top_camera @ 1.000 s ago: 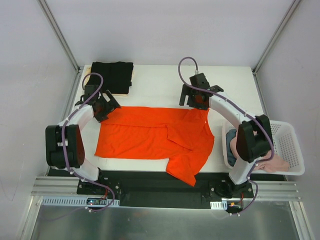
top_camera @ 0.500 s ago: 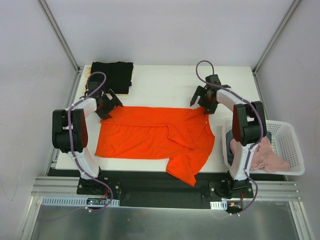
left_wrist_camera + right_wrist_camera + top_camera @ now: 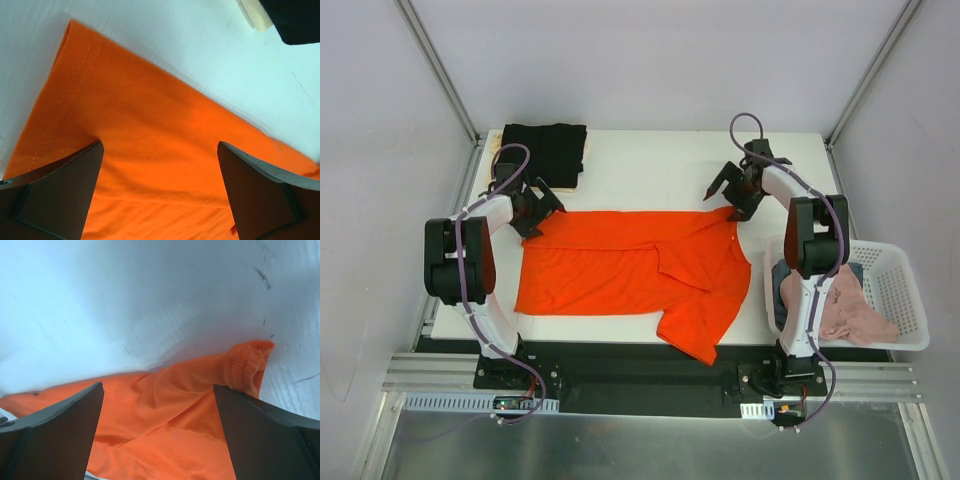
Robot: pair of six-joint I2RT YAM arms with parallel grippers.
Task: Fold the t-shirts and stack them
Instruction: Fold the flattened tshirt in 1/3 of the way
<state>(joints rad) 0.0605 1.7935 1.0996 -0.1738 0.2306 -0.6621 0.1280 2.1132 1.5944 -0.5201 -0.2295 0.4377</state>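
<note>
The orange-red t-shirt lies spread across the table, one sleeve hanging over the near edge. My left gripper is open just above its far left corner; the left wrist view shows plain cloth between the spread fingers. My right gripper is open above the far right corner, where a bunched edge shows. A folded black t-shirt lies at the far left corner. A pink shirt and a dark blue one sit in the basket.
A white lattice basket stands at the table's right edge. A cream edge shows under the black shirt. Metal frame posts rise at the far corners.
The right gripper has turned and come down over the shirt's far right corner. The shirt has shifted slightly to the right. The left gripper has barely moved.
</note>
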